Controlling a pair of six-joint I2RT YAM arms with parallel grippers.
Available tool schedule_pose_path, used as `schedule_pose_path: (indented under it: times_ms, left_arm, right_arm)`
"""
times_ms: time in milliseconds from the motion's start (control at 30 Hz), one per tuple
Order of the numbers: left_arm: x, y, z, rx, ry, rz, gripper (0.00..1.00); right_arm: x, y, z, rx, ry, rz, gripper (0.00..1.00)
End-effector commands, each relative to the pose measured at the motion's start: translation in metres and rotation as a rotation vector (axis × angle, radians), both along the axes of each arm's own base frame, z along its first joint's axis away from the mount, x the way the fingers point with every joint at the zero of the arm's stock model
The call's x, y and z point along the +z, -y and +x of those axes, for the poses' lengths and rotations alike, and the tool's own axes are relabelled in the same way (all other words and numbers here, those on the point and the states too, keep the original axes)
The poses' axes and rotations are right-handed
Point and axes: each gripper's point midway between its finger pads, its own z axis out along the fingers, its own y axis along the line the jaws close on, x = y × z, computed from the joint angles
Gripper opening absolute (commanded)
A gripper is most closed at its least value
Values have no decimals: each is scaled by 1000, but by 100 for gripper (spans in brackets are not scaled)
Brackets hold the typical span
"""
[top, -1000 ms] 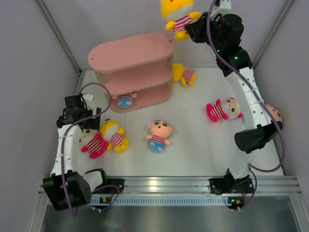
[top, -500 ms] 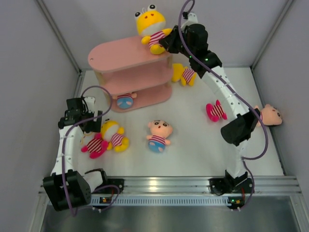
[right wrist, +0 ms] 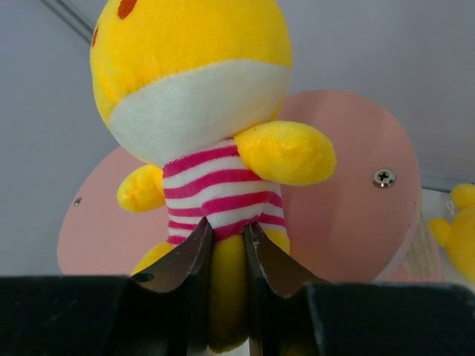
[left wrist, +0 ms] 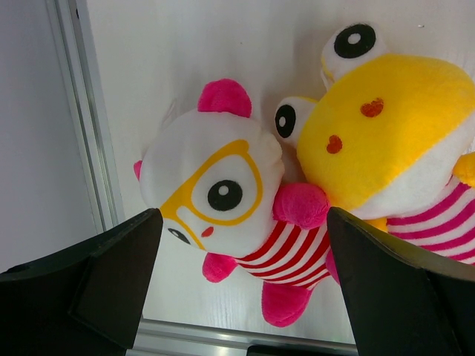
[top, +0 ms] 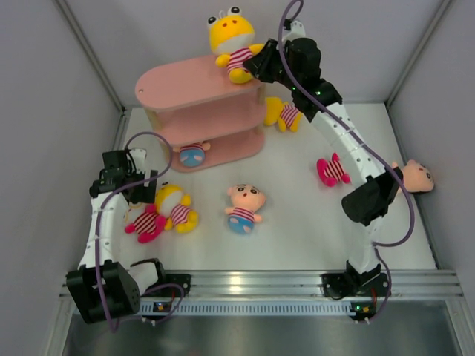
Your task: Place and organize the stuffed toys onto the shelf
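Observation:
My right gripper (top: 256,65) is shut on the lower body of a yellow frog-eyed stuffed toy (top: 230,37) and holds it upright over the right end of the pink shelf's top board (top: 185,83). In the right wrist view the gripper (right wrist: 228,237) pinches the toy (right wrist: 193,81) below its striped shirt, with the pink board (right wrist: 349,200) behind. My left gripper (top: 142,194) is open above a pink-limbed toy with yellow glasses (left wrist: 215,178) and a yellow toy (left wrist: 386,126) lying side by side. Its fingers (left wrist: 111,274) stand apart, touching neither.
A peach-faced toy with a blue bottom (top: 245,206) lies mid-table. Another yellow toy (top: 283,114) lies right of the shelf. A pink toy (top: 332,170) is partly hidden by my right arm, and a peach-faced one (top: 415,176) lies by the right wall. A blue-bottomed toy (top: 193,156) sits on the lowest tier.
My right arm has swung left and down with the yellow toy, from high at the back to just over the shelf's top board. The left arm has not moved.

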Motion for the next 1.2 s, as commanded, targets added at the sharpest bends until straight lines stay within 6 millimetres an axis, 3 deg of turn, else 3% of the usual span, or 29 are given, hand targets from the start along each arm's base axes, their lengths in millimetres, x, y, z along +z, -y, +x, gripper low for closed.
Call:
schedule_pose_path:
  times_ms: [0,267,400,433,667,933,1167]
  left_arm:
    - [5,-1,3,-12,33,10,99]
    - [6,0,2,-13,36,9,99]
    - [5,-1,1,-7,35,14,99]
    - [6,-2,1,-6,36,19,99]
    - [4,-2,0,-7,29,23,99]
    - [3,-2,-1,-10,28,25,99]
    - [2,-5,-3,-5,21,41,99]
  right_arm:
    - [48,2,-41,55,65,62,16]
    - [38,8,-46,33,57,45,22]
    - [31,6,-38,23,52,37,61]
    - [30,6,-36,18,48,36,63]
    - [41,12,-28,-15,79,75,64]
    - [40,11,-12,-56,115,99,65]
    - [18,3,3,-65,73,98,58]
